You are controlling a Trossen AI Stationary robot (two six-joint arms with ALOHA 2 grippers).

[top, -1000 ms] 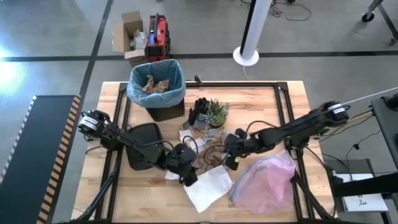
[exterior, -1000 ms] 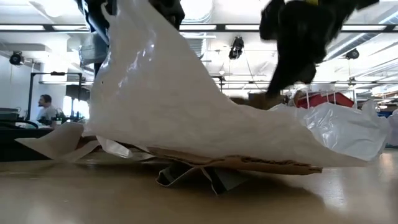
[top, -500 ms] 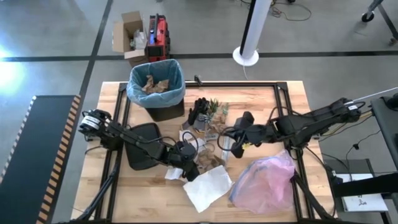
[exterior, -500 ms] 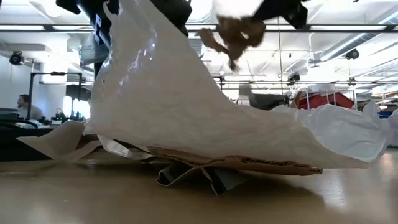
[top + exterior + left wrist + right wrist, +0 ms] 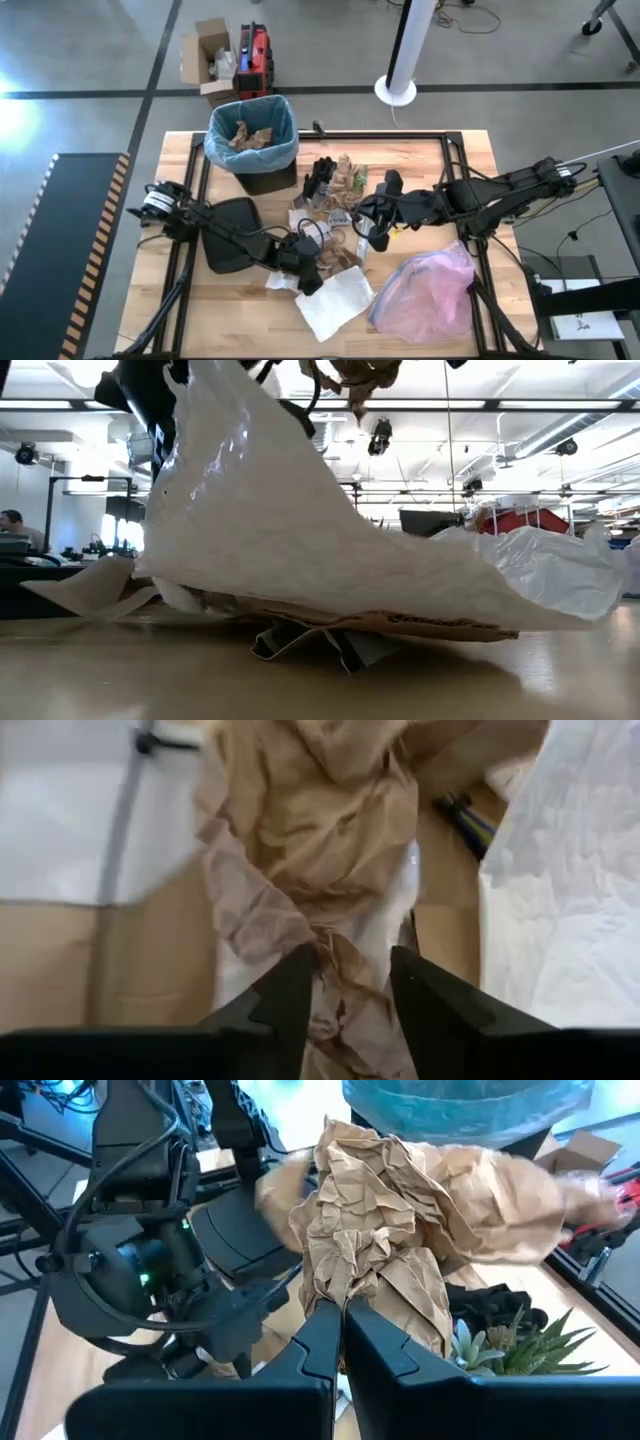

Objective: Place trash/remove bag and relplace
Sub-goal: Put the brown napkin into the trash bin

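- Far left on your table stands the bin (image 5: 252,135), lined with the blue-teal bag (image 5: 285,148); some brown paper already lies inside it.
- Your left gripper (image 5: 345,982) is low over the litter at the table's near middle. Its fingers (image 5: 290,995) straddle a strip of crumpled brown paper (image 5: 300,870), partly apart; you cannot tell whether they grip it yet.
- Just right of it a white paper sheet (image 5: 335,300) lies flat at the near edge.
- Your right gripper (image 5: 340,1320) is lifted above the table's middle, clenched on a brown paper wad (image 5: 375,1250) that stands up from its fingertips.
- The green plant (image 5: 505,1345) sits just under that wad.
- The pinkish bag (image 5: 425,290) lies near right.
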